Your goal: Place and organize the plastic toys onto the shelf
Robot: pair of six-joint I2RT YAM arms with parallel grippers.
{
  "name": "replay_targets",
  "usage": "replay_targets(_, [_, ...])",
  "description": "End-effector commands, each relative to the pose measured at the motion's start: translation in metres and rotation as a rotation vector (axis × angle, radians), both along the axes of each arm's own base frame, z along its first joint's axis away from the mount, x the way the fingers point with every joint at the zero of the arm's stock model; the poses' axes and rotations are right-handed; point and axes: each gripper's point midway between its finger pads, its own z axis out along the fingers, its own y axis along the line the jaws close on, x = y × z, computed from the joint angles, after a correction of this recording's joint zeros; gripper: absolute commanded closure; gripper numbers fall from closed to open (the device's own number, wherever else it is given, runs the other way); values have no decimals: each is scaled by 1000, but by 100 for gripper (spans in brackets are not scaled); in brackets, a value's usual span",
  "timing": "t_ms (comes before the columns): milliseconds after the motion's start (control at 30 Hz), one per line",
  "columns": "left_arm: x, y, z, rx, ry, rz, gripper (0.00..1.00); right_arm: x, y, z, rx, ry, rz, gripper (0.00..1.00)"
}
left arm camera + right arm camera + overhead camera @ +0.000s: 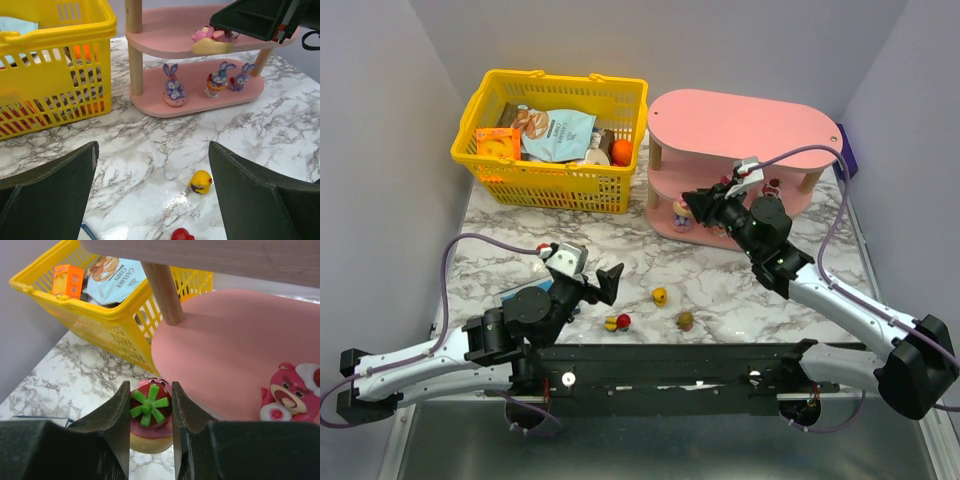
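Left gripper [152,155] hovered, jaws spread, above a yellow figurine [201,181] on the table [150,127] while the right gripper [151,389], clenched on a red leaf-topped toy [150,412] at the pink shelf [225,340] middle-tier rim, needed to carry it inward and release it upright near the pink bear [290,395]

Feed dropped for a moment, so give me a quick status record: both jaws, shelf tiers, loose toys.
right jaws: shut on a strawberry-topped toy, at the middle tier's edge
left jaws: open, empty, over the table
shelf bottom tier: three purple bunnies
shelf middle tier: pink bear
loose on table: yellow toy and at least two more toys, near the black rail
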Motion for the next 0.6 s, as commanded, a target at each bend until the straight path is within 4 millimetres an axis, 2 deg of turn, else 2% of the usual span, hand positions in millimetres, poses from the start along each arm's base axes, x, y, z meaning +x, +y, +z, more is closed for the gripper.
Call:
replay_targets(0, [2, 15, -2, -58, 21, 64, 1, 13, -1, 34, 45, -142, -59, 99])
replay_targets(200, [1, 15, -1, -68, 21, 58, 1, 24, 7, 29, 0, -161, -92, 99])
replay_targets(367, [2, 14, -3, -59, 24, 62, 1, 26, 16, 30, -26, -192, -113, 99])
replay_targets(567, [2, 14, -2, -65, 23, 58, 1, 33, 17, 30, -40, -222, -164, 99])
